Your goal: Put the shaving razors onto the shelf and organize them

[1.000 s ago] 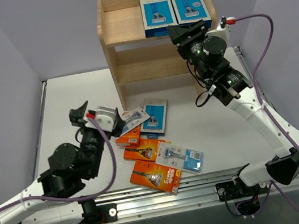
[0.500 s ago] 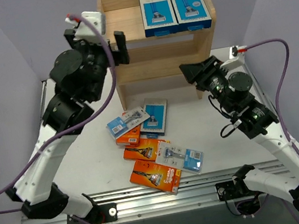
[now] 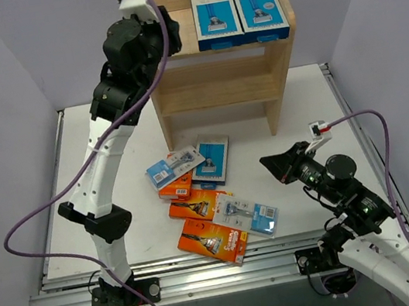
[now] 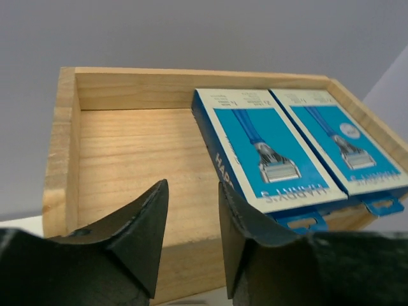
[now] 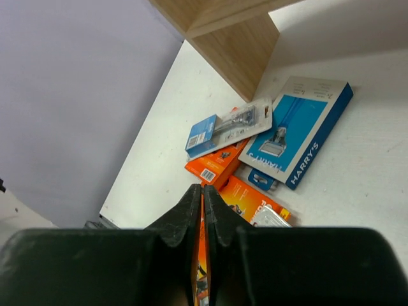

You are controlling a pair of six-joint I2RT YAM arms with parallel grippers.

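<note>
On the overhead camera the shelf (image 3: 279, 70) stands at the back of the table (image 3: 110, 153). Two blue boxes (image 3: 215, 19) lie flat, side by side, on the right half of the shelf's top tier. My left gripper (image 3: 167, 40) hangs at the shelf's top left corner, level with that tier. The other razor packs lie in a loose heap on the table in front of the shelf. A blister card (image 3: 175, 163) and a third blue box (image 3: 211, 158) are nearest the shelf. Orange boxes (image 3: 197, 204) overlap in front of those, and a second blister card (image 3: 251, 216) rests on the orange ones. My right gripper (image 3: 276, 166) sits low in front of the shelf's right side, well apart from it, pointing towards the heap.

On the left wrist camera my fingers (image 4: 137, 223) stand apart with nothing between them, at the front rail of the shelf's top tier. The blue boxes touch along their long edges. The wood to their left is bare.

On the right wrist camera my fingers (image 5: 191, 210) are pressed together and hold nothing. Beyond them lies the heap, in front of the shelf's foot.
</note>
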